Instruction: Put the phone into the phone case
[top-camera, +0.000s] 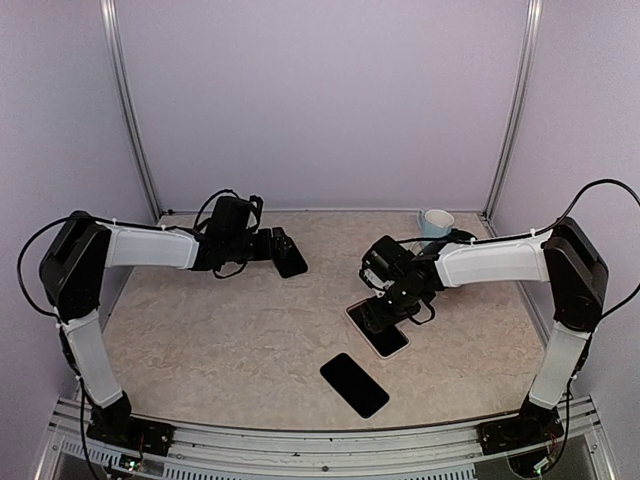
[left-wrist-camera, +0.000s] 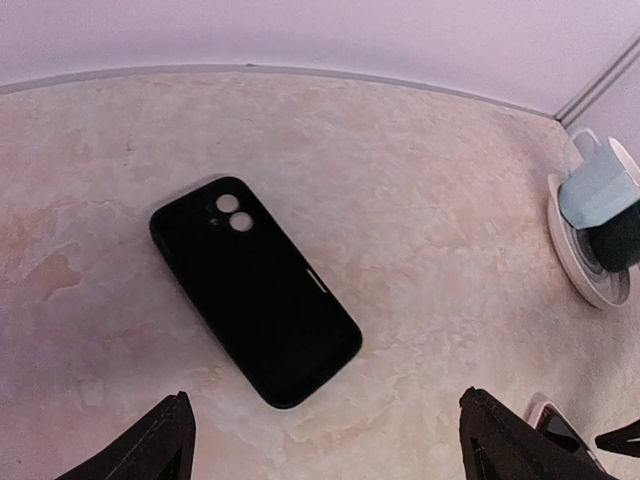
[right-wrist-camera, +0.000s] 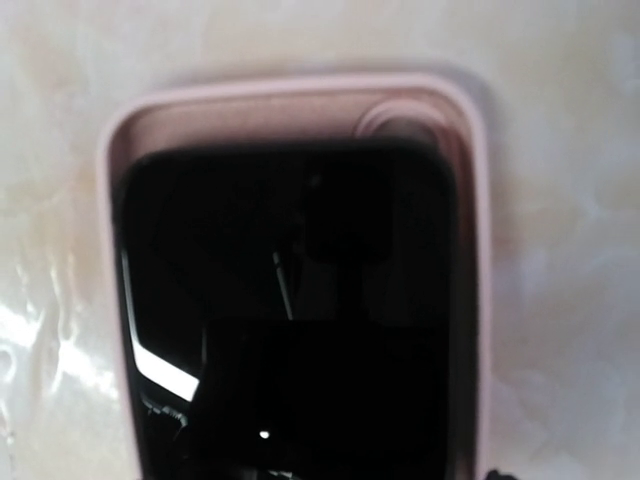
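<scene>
A pale pink phone case (right-wrist-camera: 470, 230) lies flat on the table with a black phone (right-wrist-camera: 290, 300) in it. The phone sits low in the case, so a strip of the case's inside and its camera hole show at the top. In the top view my right gripper (top-camera: 386, 312) is down on this phone and case (top-camera: 394, 346); its fingers are hidden in the right wrist view. A second black phone (top-camera: 354, 384) lies loose near the front edge. My left gripper (left-wrist-camera: 335, 445) is open, hovering just short of a black case (left-wrist-camera: 255, 290) with two camera holes.
A light blue mug (left-wrist-camera: 598, 195) on a white saucer stands at the back right, also visible as the mug (top-camera: 435, 221) in the top view. Purple walls close the table's back and sides. The black case (top-camera: 291, 263) lies at the back left.
</scene>
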